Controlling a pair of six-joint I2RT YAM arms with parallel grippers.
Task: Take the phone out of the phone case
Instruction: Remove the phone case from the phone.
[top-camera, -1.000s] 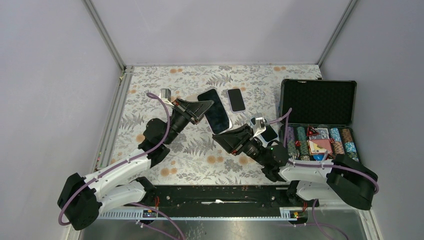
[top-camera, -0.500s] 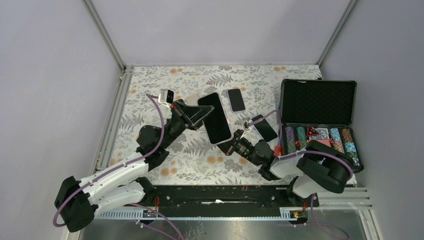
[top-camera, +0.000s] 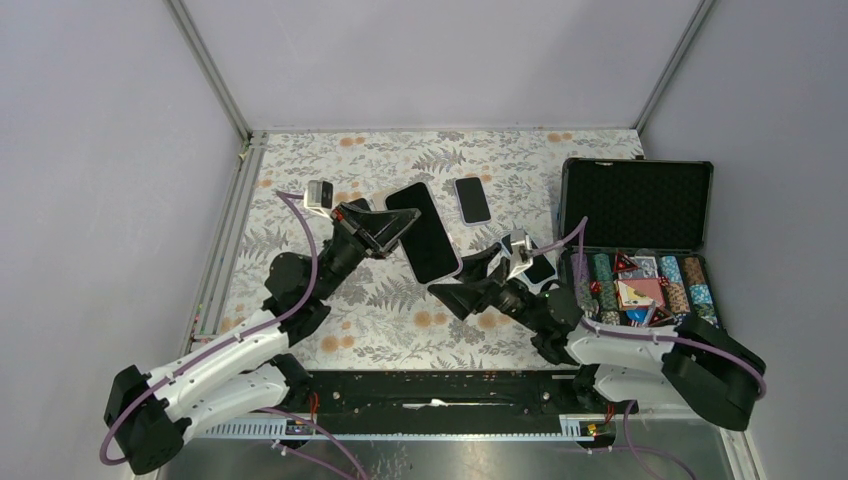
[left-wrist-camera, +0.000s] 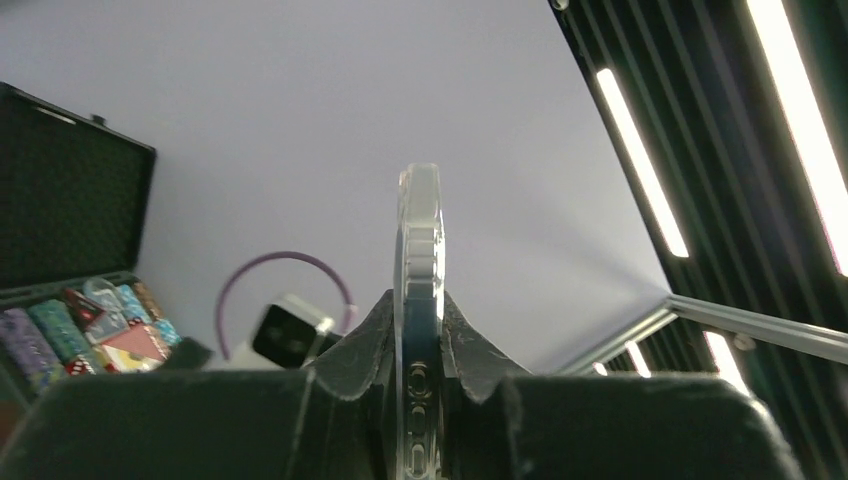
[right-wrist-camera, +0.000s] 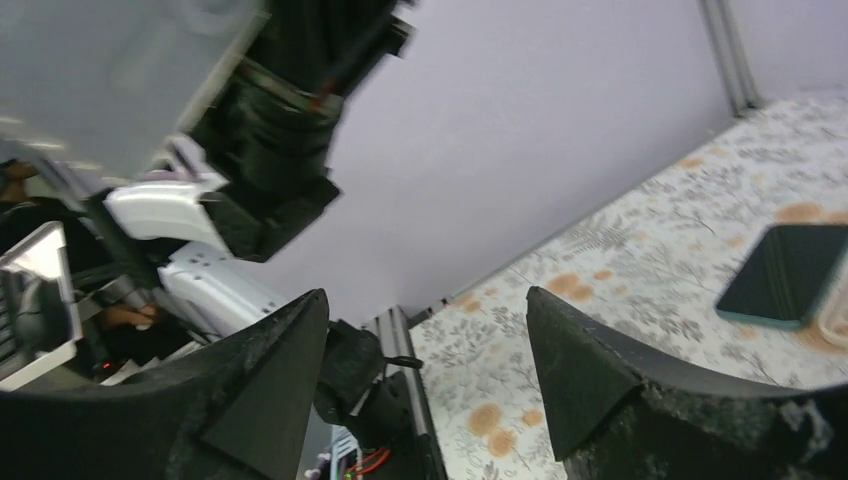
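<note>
The phone (top-camera: 425, 235) is a large black slab in a clear phone case, held tilted above the flowered table. My left gripper (top-camera: 390, 227) is shut on its left long edge. In the left wrist view the cased phone (left-wrist-camera: 418, 220) stands edge-on between the closed fingers of the left gripper (left-wrist-camera: 418, 312). My right gripper (top-camera: 463, 283) hangs open just below and right of the phone's lower end, not touching it. The right wrist view shows the right gripper (right-wrist-camera: 425, 305) spread wide with nothing between its fingers.
A small phone (top-camera: 472, 199) lies on the table behind the held one. A dark phone (top-camera: 540, 268) lies by the right wrist, and another, farther left on the table, shows as the teal-edged dark phone (right-wrist-camera: 790, 270). An open black case (top-camera: 637, 200) of poker chips (top-camera: 640, 285) stands at the right.
My right gripper has opened and drawn back from the phone's lower end, which it had been at half a second ago. The left arm has carried the phone slightly left.
</note>
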